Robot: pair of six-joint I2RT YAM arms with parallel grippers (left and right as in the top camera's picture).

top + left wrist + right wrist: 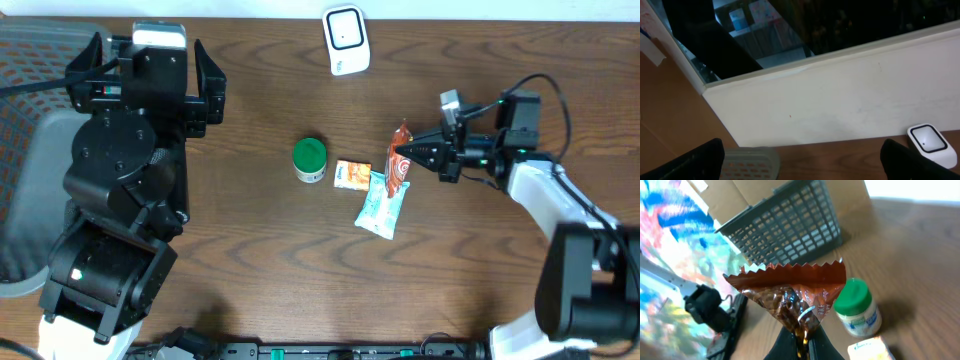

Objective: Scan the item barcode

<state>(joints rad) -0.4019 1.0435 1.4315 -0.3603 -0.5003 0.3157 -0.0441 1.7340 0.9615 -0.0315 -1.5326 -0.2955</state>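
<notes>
My right gripper (418,154) is shut on one end of a red-brown snack packet (401,158), which it holds well above the table right of centre. In the right wrist view the packet (790,295) stands up from between the fingers (825,347), serrated edge on top. No barcode shows on it. The white scanner (345,39) stands at the table's far edge, well apart from the packet. My left gripper (800,162) is open and empty at the far left, facing the wall, with the scanner (931,144) at its right.
A green-lidded jar (310,160), a small orange box (352,174) and a pale blue packet (383,204) lie at the table's middle, just left of the held packet. A grey mesh basket (30,160) sits at the left edge beside the left arm.
</notes>
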